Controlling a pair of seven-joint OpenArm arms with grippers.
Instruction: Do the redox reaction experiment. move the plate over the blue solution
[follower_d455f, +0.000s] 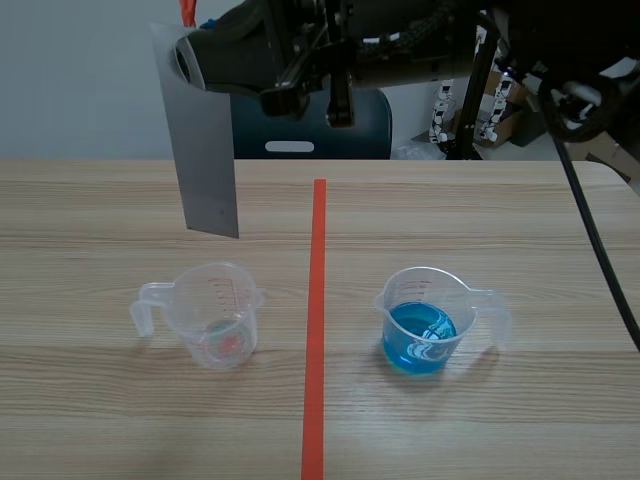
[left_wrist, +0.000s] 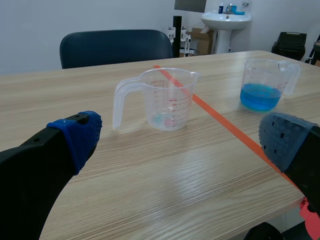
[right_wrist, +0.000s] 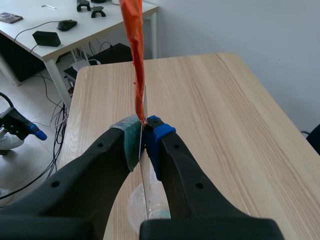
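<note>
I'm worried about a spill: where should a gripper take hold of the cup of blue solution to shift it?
Probably its handle, approached level from the robot's right. The cup of blue solution stands upright with the handle jutting to that side, so a sideways pinch keeps the open top level. The right gripper is shut on the plate, so it is not free.

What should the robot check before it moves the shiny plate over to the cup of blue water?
1. Is the plate held tight by the right tool: ok, its pads squeeze both faces.
2. Is the plate over the blue solution: not ok, it hangs across the tape line, on the clear cup side.
3. Is the blue cup upright: ok.
4. Is the left tool out of the way: ok, open and low.
5. Is the plate's bottom edge higher than the cup rims: cannot tell.
</note>
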